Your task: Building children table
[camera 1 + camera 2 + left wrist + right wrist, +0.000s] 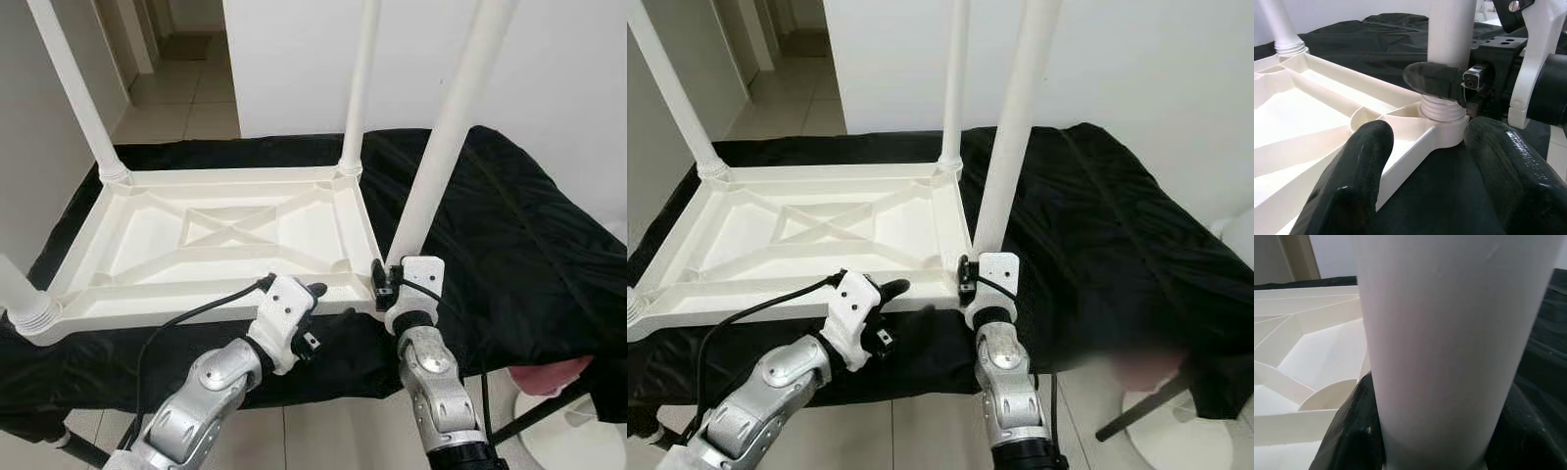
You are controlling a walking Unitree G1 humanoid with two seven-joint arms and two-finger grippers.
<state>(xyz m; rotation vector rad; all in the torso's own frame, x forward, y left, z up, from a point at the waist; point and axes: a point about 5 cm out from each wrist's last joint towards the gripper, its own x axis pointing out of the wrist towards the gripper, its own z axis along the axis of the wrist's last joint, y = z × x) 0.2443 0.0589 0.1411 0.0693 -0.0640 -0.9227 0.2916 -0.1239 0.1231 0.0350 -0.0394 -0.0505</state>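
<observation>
**Right claw clamped on the near leg of the upturned children table**

The white plastic children table [225, 240] lies upside down on a black cloth [509, 235] that covers a support underneath. Its ribbed underside faces up, with a cross pattern in the middle. Four white legs stand up from the corners: one at the far left corner [73, 88], one at the far right corner [361, 78], one at the near left corner [22, 294], and the near right leg [441, 127], which rises tilted a little to the right.

The right claw [390, 284] is at the base of this near right leg, just above the threaded collar where the leg meets the corner socket. In the right wrist view the leg [1459, 347] sits between the two black fingers [1352, 435], which press against it on both sides, so the claw is clenched around the leg.

The left claw [1425, 142] is just beside the same corner, on its left side, low at the near edge of the table frame. Its two fingers [1352, 176] are spread apart, released, and the rim of the frame lies between them; whether they touch the rim I cannot tell. In the left wrist view the threaded collar [1442, 105] is seen straight ahead, with one finger of the right claw across the leg above it.

Behind the cloth there is a white wall [294, 59] and a tiled floor [186, 98].
</observation>
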